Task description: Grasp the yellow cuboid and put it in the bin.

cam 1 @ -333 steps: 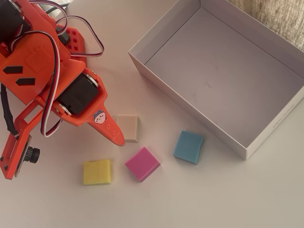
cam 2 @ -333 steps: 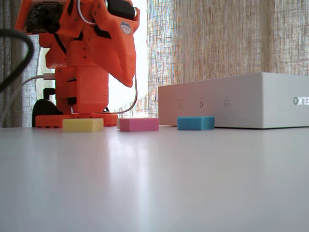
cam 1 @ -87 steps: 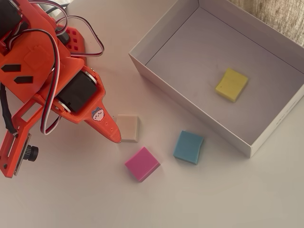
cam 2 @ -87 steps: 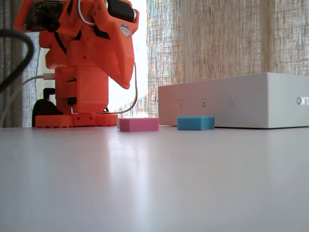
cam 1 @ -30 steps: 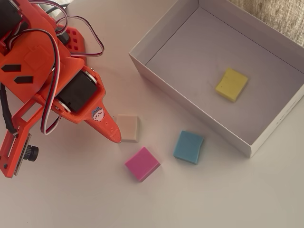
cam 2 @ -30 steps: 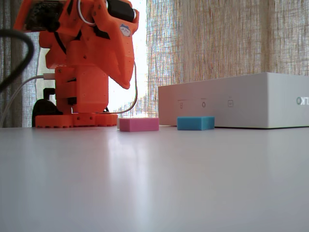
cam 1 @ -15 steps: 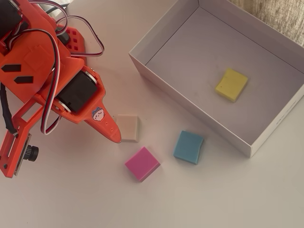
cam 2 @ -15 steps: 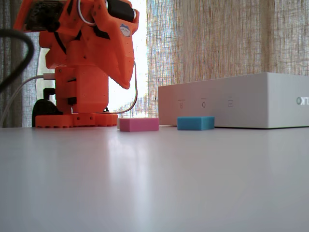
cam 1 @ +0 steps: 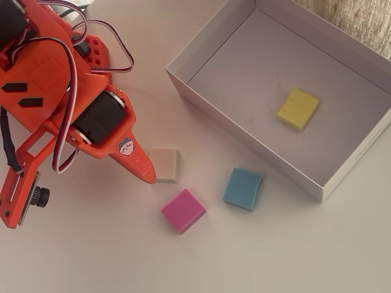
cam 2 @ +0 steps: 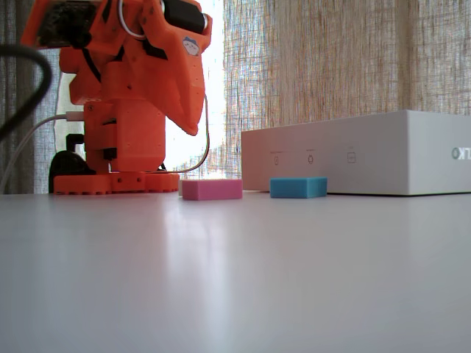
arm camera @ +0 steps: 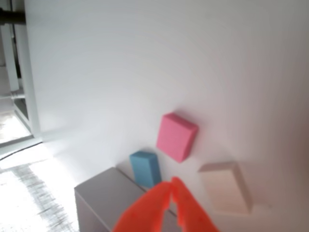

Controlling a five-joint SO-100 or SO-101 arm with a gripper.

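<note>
Currently, overhead view, left to right: orange arm folded back over its base, gripper [cam 1: 149, 176] tips pressed together, holding nothing (wrist view shows same). Tip hangs just beside cream block [cam 1: 165, 163]. Pink block [cam 1: 182, 210] and blue block [cam 1: 242, 188] lie near, outside bin [cam 1: 244, 141]. Yellow cuboid [cam 1: 298, 108] rests flat on bin floor, apart from walls; task looks done. Risk, my judgement: if arm swings low from this pose, closed tip can push cream block, or catch near bin wall and shift bin.

Daylight glared through the curtain [cam 2: 331, 59] behind the bin [cam 2: 353, 154], washing out the soft wrist view; overhead stayed evenly lit.
</note>
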